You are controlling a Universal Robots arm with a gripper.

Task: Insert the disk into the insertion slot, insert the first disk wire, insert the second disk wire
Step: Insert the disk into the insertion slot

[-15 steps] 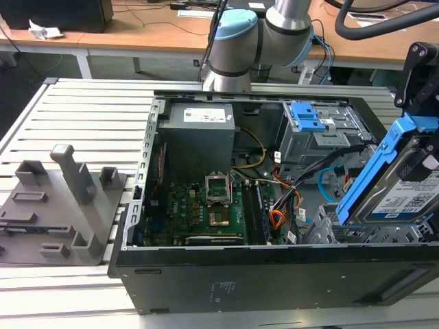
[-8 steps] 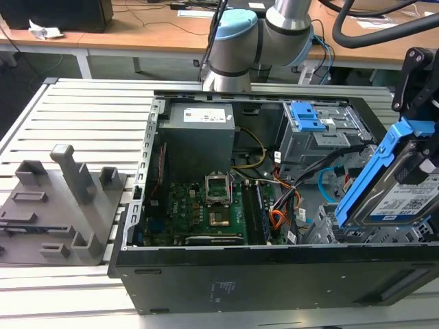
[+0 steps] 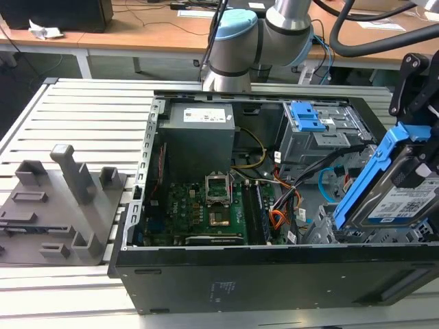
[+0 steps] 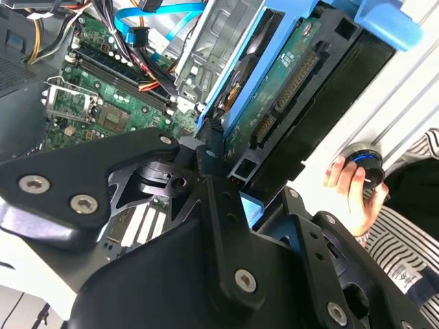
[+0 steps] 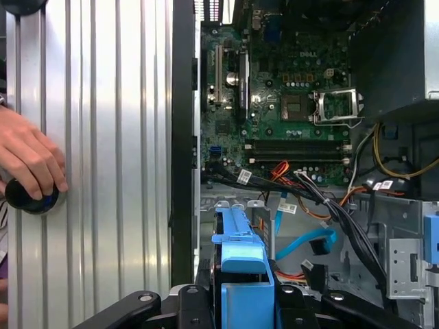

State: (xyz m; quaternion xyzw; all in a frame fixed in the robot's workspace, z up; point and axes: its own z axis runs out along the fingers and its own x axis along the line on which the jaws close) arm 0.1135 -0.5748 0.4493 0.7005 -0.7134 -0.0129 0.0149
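Observation:
My gripper (image 3: 413, 130) is shut on the disk (image 3: 394, 195), a silver drive in a bright blue carrier. The disk hangs tilted at the exterior view's right, above the open computer case. Its lower end is down by the insertion slot (image 3: 321, 229), a grey metal cage near the case's front wall. In the second wrist view the disk's green circuit side (image 4: 287, 77) runs away from my black fingers (image 4: 218, 199). The blue carrier (image 5: 240, 264) stands just ahead of the gripper in the first wrist view. The second disk wire (image 3: 328, 177) (image 5: 305, 243), thin and light blue, loops loose beside the cage.
A grey bay with blue latches (image 3: 312, 127) stands behind the cage. An orange and black wire bundle (image 3: 281, 205) crosses between the motherboard (image 3: 206, 209) and the cage. A person's hand (image 5: 27, 157) rests on a black-and-blue knob (image 5: 27, 197) on the ribbed table outside the case.

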